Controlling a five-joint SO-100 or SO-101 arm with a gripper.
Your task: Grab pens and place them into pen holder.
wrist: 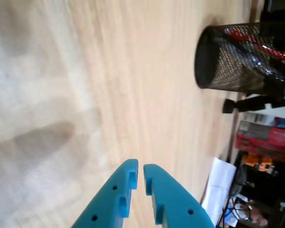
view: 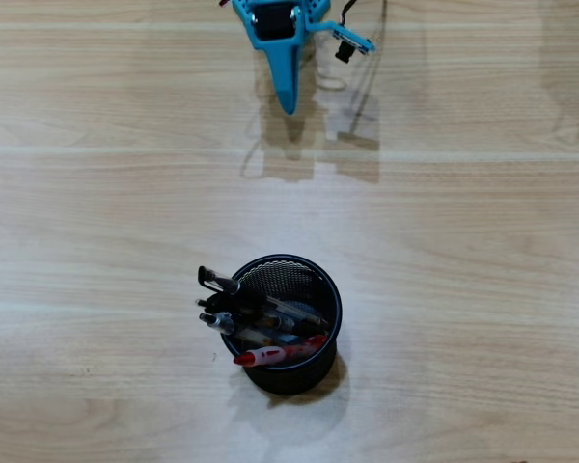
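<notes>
Pens [view: 261, 328], slim red-and-clear and black-and-clear ballpoints, all lie in the round black wire-mesh holder [view: 330, 294]; we judge nothing left. At twelve o'clock, the blue gripper [view: 289, 101] is nearly closed, empty.

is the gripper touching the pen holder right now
Apart. The overhead view shows the blue gripper at the top of the table and the black mesh pen holder well below it, with bare wood between them.

We see a light wood-grain table [view: 444, 231] w/ pale streaks, a bright blue gripper [view: 289, 104] at its top edge in the overhead view. The pen holder [view: 318, 371] is black wire mesh; pens [view: 270, 323] inside are black & clear, one red pen [view: 280, 354].
</notes>
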